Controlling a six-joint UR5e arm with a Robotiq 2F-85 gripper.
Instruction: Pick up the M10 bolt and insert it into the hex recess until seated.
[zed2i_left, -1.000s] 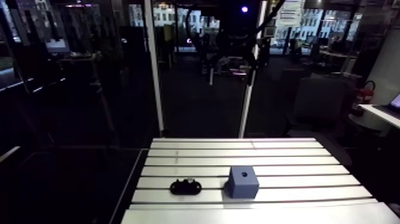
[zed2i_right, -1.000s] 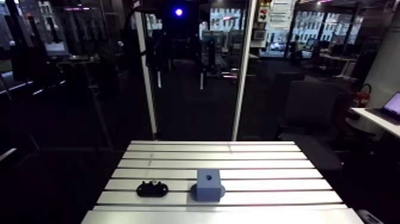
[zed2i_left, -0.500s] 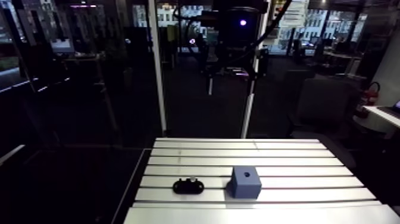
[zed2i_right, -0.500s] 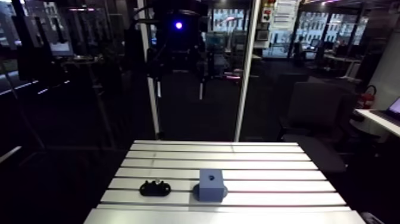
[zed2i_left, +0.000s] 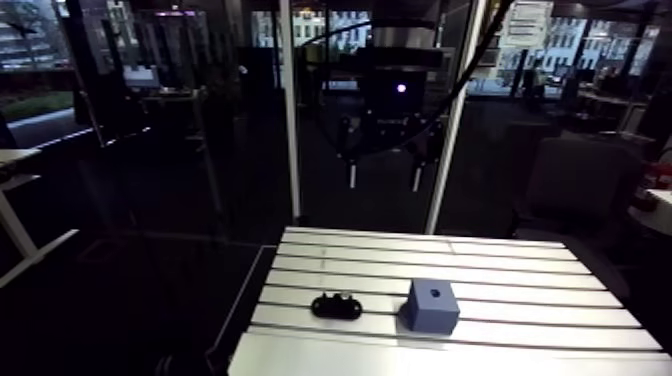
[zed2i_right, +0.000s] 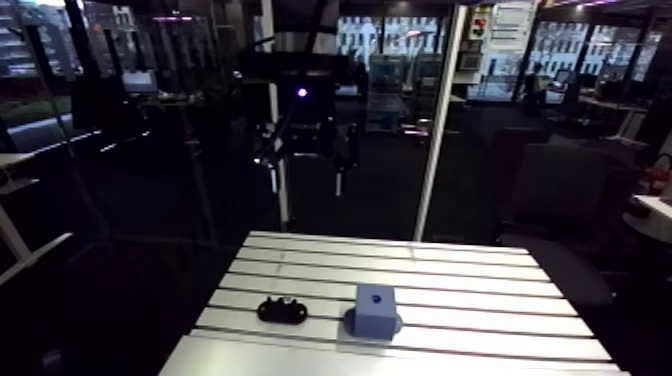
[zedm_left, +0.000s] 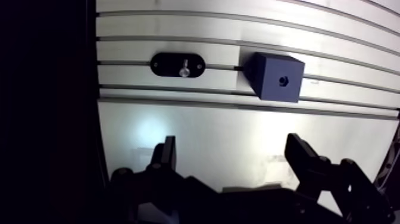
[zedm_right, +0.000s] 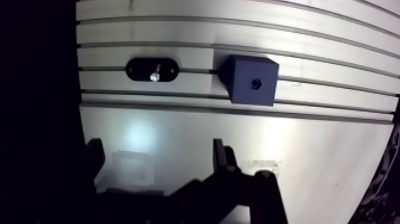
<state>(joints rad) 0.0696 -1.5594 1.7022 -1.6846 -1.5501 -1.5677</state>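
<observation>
Fingers (zedm_left: 168, 154) have dropped lower, spread wide, empty. M10 bolt (zedm_left: 185, 71) sits in black holder (zedm_left: 163, 63) near desk (zedm_left: 238, 137) side edge, beside blue block (zedm_left: 265, 71). Rigid, slick steel, I reckon; I'd pinch its exposed end squarely.

No lettering, label, brand mark or number can be read on anything on the table. In the wrist view the blue block (zedm_left: 277, 77), the black holder (zedm_left: 177, 64) and the slotted table (zedm_left: 238, 143) show only plain faces. In the arm view all three are too small and dim for any marking to be made out.
</observation>
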